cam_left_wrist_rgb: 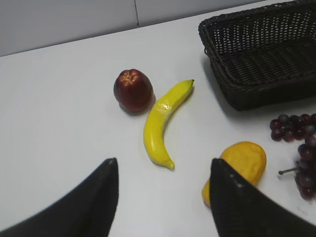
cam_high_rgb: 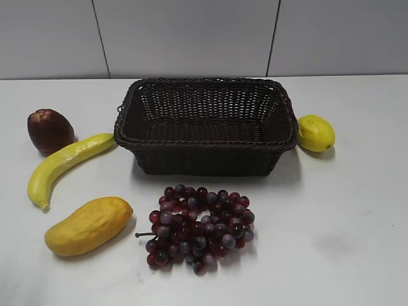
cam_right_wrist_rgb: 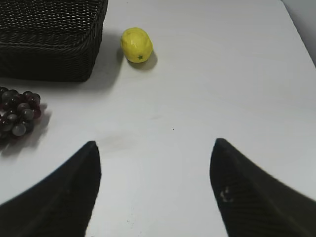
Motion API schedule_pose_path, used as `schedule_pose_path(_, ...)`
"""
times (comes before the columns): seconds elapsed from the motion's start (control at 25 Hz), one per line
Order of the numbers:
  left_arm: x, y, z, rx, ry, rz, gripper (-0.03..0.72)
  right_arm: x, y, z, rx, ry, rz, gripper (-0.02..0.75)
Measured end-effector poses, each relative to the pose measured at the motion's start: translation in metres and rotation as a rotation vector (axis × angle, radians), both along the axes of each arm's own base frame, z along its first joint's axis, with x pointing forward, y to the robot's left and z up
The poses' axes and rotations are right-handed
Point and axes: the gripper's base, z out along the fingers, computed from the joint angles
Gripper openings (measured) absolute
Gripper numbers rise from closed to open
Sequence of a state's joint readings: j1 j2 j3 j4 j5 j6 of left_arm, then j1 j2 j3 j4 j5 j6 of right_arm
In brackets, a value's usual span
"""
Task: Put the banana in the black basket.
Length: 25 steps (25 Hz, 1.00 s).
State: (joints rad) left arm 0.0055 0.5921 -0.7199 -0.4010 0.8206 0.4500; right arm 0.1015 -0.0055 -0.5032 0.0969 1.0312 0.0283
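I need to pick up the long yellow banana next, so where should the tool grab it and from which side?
Grip the long yellow curved banana around its thick middle, coming straight down from above with the left tool, already open. It lies flat on the white table, and the jaws should close across its narrow width. The black basket sits close to one end, so stay clear of that end.

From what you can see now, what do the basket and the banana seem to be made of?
The basket looks like woven wicker or plastic rattan, dark brown-black and slightly glossy: open weave and a braided rim show. The banana looks like moulded plastic or foam, smooth and faintly shiny, evenly yellow without brown spots; a real fruit cannot be ruled out.
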Motion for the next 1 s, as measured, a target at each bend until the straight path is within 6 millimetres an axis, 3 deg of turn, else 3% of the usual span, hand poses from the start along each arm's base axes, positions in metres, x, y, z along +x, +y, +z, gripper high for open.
schedule_pose_path(0.28,0.073,0.002,0.032,0.073,-0.014,-0.021,0.575,0.0,0.0,0.0,0.0,0.0,0.0,0.52)
schedule_pose_path(0.48,0.122,0.0,0.039,0.107,0.037,-0.063,0.575,0.0,0.0,0.0,0.0,0.0,0.0,0.52)
schedule_pose_path(0.64,0.155,-0.016,0.018,0.139,0.126,-0.135,0.571,0.0,0.0,0.0,0.0,0.0,0.0,0.52)
schedule_pose_path(0.8,0.18,-0.037,-0.018,0.196,0.244,-0.212,0.568,0.0,0.0,0.0,0.0,0.0,0.0,0.52)
schedule_pose_path(1.0,0.206,-0.048,-0.067,0.256,0.403,-0.244,0.56,0.0,0.0,0.0,0.0,0.0,0.0,0.52)
